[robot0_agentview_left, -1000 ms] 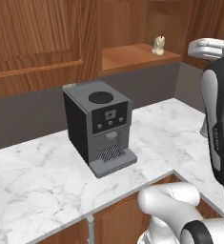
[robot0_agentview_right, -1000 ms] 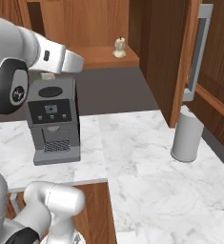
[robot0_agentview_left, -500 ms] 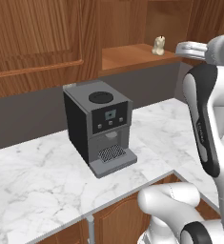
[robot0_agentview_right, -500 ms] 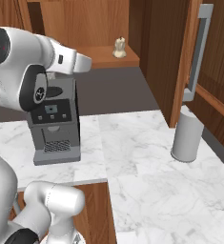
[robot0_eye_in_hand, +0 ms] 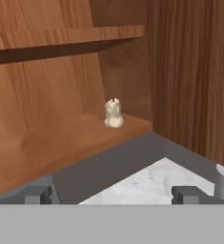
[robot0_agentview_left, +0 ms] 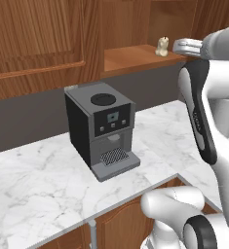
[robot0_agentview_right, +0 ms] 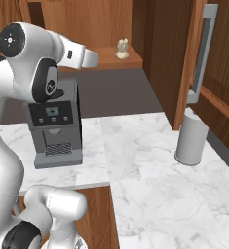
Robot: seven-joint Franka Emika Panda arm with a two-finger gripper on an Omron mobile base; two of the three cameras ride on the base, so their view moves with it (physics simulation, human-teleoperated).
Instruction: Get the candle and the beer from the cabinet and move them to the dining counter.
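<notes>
The candle stands upright on the lower shelf of the open cabinet, near the shelf's front edge and towards the cabinet's inner side wall. The hand is raised to shelf height and faces the candle, which lies ahead of it and well apart, roughly centred between the two fingertips. The fingertips stand wide apart with nothing between them. In the left base view the candle sits just beside the arm's forward end. Below the shelf, a dark coffee machine and a grey cylinder stand on the marble tabletop.
</notes>
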